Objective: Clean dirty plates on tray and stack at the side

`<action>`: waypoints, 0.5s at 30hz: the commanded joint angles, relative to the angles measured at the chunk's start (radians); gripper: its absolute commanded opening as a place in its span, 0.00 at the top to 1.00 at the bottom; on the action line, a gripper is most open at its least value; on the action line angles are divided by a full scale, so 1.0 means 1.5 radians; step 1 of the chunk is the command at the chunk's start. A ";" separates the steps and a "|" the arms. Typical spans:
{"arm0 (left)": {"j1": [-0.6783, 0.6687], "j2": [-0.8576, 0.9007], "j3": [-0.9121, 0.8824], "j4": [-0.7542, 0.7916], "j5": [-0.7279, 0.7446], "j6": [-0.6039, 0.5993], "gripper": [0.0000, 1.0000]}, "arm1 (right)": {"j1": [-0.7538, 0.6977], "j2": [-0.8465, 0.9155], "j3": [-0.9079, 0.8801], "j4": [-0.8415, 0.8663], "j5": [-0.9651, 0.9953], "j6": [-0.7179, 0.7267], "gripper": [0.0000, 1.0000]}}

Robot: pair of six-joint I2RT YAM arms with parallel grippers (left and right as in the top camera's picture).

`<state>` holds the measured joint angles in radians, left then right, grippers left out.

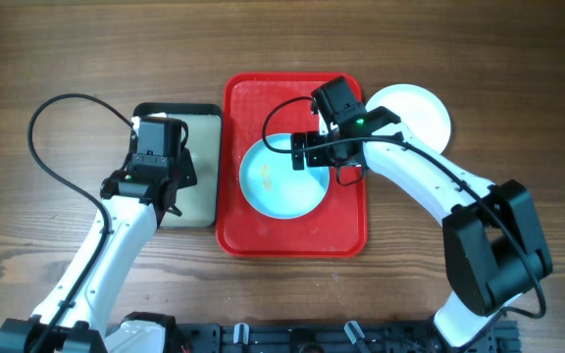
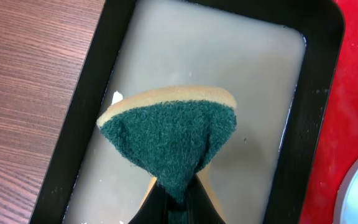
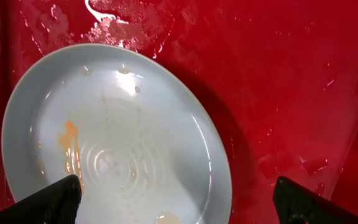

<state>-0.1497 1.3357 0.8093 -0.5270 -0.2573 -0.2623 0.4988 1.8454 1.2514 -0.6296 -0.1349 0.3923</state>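
Your right end effector (image 3: 180, 202) is hovering, parted wide, over the stained plate (image 3: 123, 143) lying flat on the red tray (image 3: 291, 93); your left end effector (image 2: 176, 202) is clamping a sponge (image 2: 169, 140) above the basin (image 2: 316, 93). You're facing stiff, wet, likely slippery ware: be pinching its rim.

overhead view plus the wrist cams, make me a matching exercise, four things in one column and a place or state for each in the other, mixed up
Things:
1. green scouring sponge with yellow backing
2. pale blue round plate
3. white round plate
4. black-rimmed basin

Place or state:
a. on the wooden table, right of the tray
b. holds cloudy water
c. gripped by the left pincer
d. on the red rectangular plastic tray, orange smear on it

Pairs: 1-c, 2-d, 3-a, 4-b
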 commanded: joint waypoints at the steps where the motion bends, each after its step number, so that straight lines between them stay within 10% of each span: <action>1: 0.001 -0.009 0.012 -0.003 -0.004 0.013 0.96 | 0.003 -0.010 0.001 0.001 0.010 0.000 0.09; 6: 0.001 -0.009 0.012 0.006 -0.004 0.013 0.96 | 0.003 -0.010 0.001 0.003 0.054 0.000 0.40; 15: 0.001 -0.009 0.012 -0.003 -0.001 0.013 0.96 | 0.003 -0.010 0.001 0.010 0.098 0.002 0.37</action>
<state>-0.1497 1.3357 0.8093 -0.5335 -0.2573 -0.2623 0.4988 1.8454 1.2514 -0.6197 -0.0170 0.3954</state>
